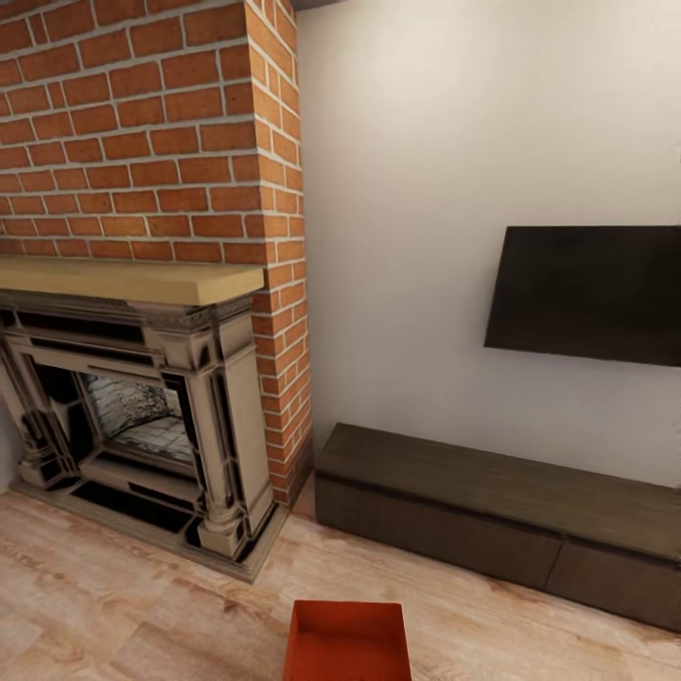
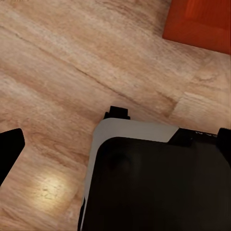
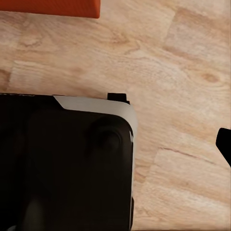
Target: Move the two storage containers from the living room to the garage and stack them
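Observation:
One red-orange storage container lies on the light wood floor of the living room, at the bottom edge of the head view, right in front of me. Its corner appears in the left wrist view, and one edge in the right wrist view. My left gripper hangs over the floor beside my base, with a dark fingertip at the frame's edge. My right gripper hangs likewise, fingertip far out. Both stand open and hold nothing.
A brick fireplace with a wooden mantel stands ahead on the left. A low dark cabinet runs along the white wall on the right, under a wall-mounted black screen. My grey-black base is below both wrists.

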You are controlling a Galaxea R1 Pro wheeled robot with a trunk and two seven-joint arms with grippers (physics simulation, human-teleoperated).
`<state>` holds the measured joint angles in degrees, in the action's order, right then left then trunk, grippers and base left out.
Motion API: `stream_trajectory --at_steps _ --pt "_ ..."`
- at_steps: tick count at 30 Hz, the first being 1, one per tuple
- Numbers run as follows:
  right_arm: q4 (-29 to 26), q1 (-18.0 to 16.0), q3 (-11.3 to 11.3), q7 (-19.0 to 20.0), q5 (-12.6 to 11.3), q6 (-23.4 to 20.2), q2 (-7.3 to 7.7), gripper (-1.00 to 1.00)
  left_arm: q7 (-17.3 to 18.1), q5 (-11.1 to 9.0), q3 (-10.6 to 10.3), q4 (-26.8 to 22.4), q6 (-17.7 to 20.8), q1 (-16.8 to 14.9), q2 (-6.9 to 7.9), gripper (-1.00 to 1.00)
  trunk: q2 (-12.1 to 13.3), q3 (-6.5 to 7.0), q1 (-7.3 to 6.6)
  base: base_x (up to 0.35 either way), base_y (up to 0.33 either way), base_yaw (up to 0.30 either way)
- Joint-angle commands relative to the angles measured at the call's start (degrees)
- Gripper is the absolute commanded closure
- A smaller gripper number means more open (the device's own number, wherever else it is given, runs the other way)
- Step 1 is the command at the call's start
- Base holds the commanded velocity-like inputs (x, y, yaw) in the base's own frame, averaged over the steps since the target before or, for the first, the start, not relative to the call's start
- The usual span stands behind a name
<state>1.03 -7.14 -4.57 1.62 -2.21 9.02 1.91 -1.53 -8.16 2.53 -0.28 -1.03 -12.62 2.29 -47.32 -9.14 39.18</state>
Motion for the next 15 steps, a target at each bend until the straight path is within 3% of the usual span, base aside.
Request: stream_trajectory --at_steps 1,15 --pt "0.1 -0.1 -0.4 0.1 -0.3 0.2 0.01 -1.0 0.0 -0.3 0.2 0.0 -0.1 0.0 -0.02 -1.0 -0.1 -0.18 0.01 0.0 0.0 -0.148" --pt "0.1 -0.1 -0.7 0.1 0.0 0.1 0.0 -1.0 0.0 -0.3 0.2 0.0 -0.1 0.0 -0.05 -1.0 -0.1 -1.44 0.01 0.0 0.0 -0.132"
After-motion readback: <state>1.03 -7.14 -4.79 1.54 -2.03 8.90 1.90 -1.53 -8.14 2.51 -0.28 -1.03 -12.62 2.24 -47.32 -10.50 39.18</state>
